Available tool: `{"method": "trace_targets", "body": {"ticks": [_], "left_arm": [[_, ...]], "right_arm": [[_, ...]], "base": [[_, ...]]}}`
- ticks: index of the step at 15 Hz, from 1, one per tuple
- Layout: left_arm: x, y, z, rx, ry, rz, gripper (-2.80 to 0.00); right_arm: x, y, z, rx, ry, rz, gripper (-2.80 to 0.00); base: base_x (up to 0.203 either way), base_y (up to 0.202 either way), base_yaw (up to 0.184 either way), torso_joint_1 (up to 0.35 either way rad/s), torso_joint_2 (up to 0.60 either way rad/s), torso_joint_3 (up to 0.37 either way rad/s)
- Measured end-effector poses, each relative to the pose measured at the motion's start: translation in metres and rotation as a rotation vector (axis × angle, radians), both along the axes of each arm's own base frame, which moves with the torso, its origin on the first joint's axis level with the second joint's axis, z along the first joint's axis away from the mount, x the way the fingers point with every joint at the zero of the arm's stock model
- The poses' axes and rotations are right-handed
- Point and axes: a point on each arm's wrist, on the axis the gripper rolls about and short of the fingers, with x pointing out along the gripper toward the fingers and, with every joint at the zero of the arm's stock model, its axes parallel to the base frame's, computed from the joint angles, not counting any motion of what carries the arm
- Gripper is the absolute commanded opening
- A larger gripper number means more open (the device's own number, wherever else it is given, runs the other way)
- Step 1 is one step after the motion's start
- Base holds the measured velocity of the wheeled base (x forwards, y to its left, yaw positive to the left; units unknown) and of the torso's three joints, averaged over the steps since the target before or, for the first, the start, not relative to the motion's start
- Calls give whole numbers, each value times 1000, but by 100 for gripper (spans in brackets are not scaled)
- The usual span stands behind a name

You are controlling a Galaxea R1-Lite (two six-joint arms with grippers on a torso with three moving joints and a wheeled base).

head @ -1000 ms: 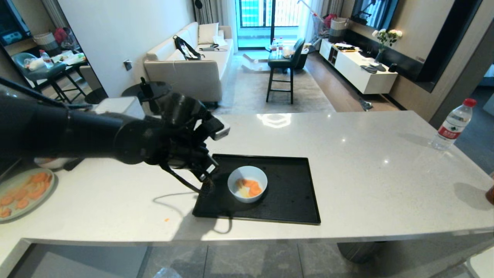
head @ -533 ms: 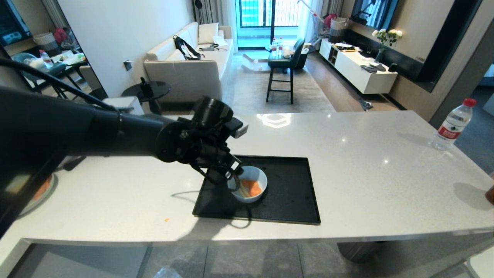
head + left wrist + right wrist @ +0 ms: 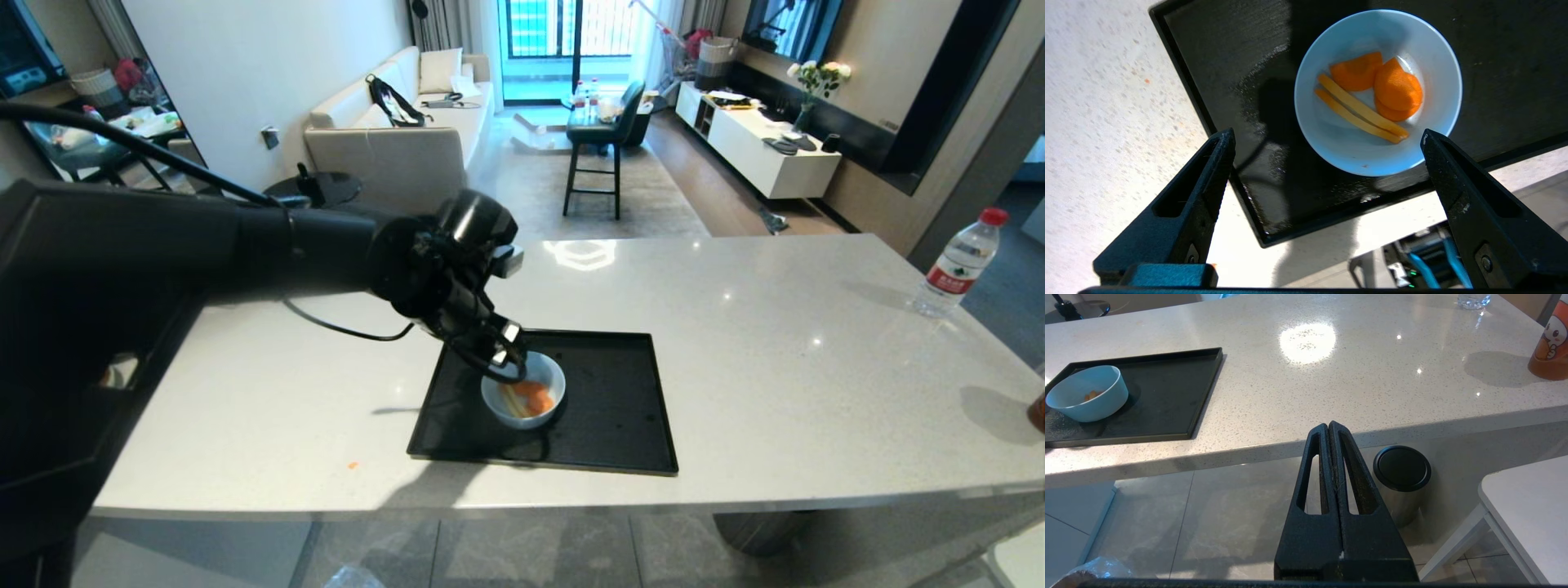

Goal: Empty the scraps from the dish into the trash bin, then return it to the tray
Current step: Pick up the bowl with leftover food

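White dish (image 3: 523, 391) upright on tray (image 3: 620, 425), rim up

There is one black tray (image 3: 608, 408) in the middle of the frame, and one white dish (image 3: 523, 389) stands on it. In the dish I count three orange carrot slices (image 3: 1396, 87) and two pale yellow strips (image 3: 1357, 108). One water bottle (image 3: 959, 263) stands at the right edge. One small orange crumb (image 3: 353, 465) lies lower left on the counter (image 3: 775, 343).
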Motion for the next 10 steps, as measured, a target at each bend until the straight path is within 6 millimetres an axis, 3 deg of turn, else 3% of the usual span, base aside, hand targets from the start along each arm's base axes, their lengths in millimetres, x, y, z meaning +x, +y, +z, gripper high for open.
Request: {"method": "trace_targets", "body": {"ticks": [4,10], "left_arm": [[10,-7,4,-62,53,104,0],[33,-1,-25,-69,105,238,0]], "right_arm": [[0,0,0,0,0,0,-280],[0,0,0,0,0,0,-280]], "base": [[0,0,0,0,0,0],[0,0,0,0,0,0]]}}
